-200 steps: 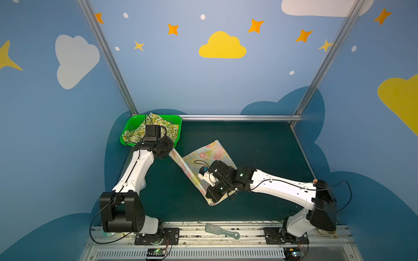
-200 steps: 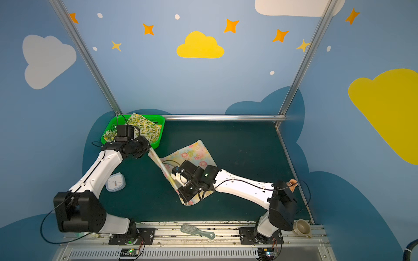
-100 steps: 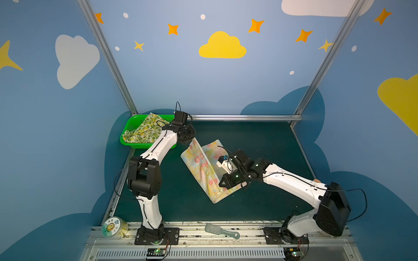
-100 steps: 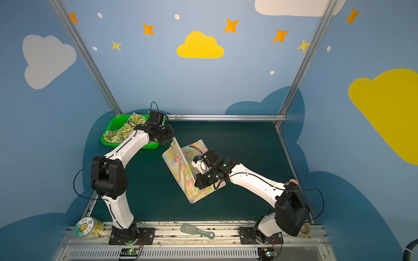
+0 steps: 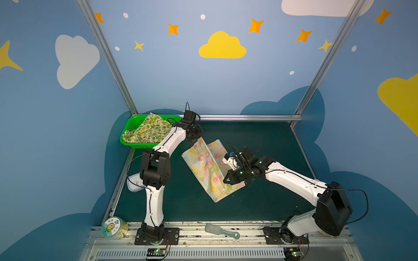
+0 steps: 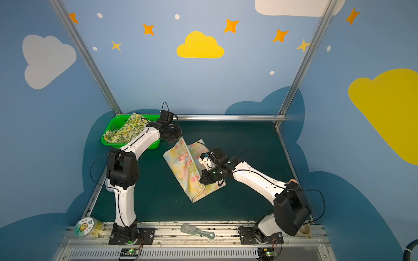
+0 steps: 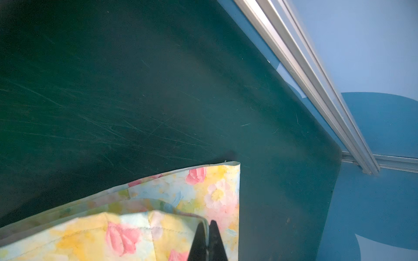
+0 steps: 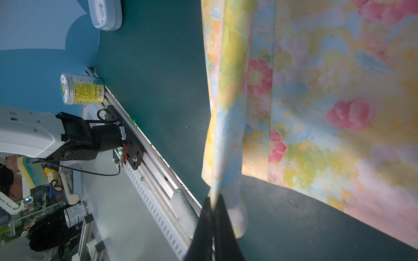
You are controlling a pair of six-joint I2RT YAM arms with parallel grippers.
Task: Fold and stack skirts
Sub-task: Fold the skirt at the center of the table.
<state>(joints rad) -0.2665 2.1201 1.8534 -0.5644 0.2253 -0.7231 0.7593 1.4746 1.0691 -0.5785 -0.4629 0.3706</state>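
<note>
Left gripper (image 7: 207, 224) is pinching the floral skirt (image 5: 207, 168) at its far edge, right gripper (image 8: 213, 200) is clamping its near edge, bare green mat (image 5: 260, 140) is stretching right of it, and the lemon skirt (image 5: 149, 132) is lying in the far-left basket (image 5: 123, 140).

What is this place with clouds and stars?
Probably a robot practice booth: two white robot arms bolted to a grey metal rail, holding a pastel flowered skirt over a dark green mat.

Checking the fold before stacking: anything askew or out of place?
The flowered skirt lies diagonally, half folded, its edge lifted by the left pincer and right pincer, both shut. The lemon skirt sits crumpled in the green basket.
</note>
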